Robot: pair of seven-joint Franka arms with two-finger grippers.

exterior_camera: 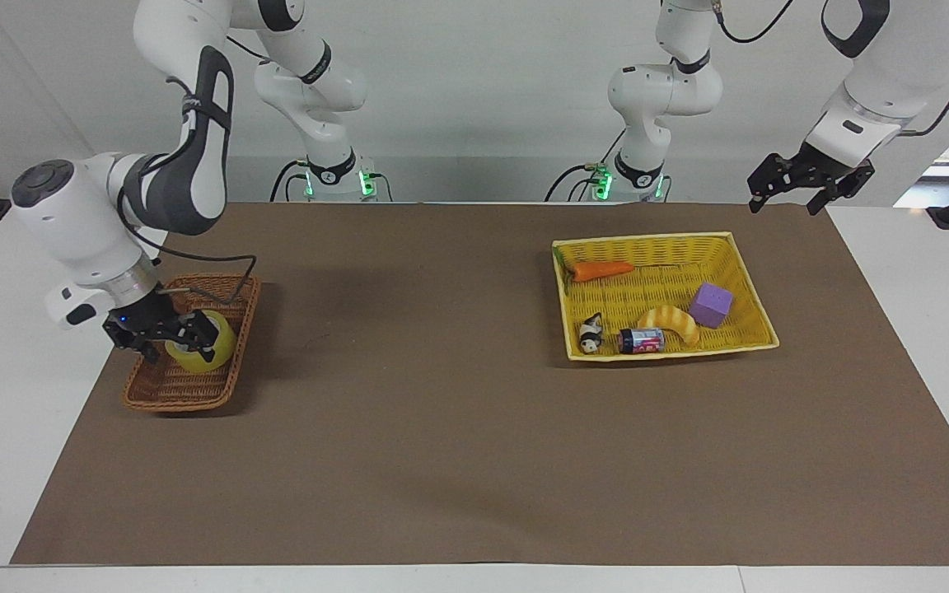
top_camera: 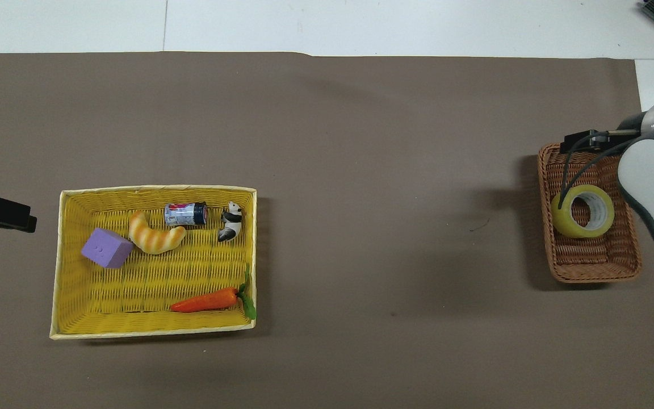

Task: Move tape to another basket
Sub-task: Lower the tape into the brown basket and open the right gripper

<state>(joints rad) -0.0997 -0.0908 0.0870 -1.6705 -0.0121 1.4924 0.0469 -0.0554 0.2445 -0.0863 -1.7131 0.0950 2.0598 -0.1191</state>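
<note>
Tape (exterior_camera: 204, 349): lay tilted inside the brown wicker basket (exterior_camera: 163, 394), as the task required.
Right gripper (exterior_camera: 168, 339): fingers apart, clear of the tape, holding nothing.
Left gripper (exterior_camera: 804, 183): fingers apart, waiting above the table's edge.

Bare mat (exterior_camera: 441, 395) lies open between both baskets.

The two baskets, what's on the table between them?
Nothing: in the overhead view only bare brown mat lies between the yellow basket and the brown basket holding the tape.
</note>
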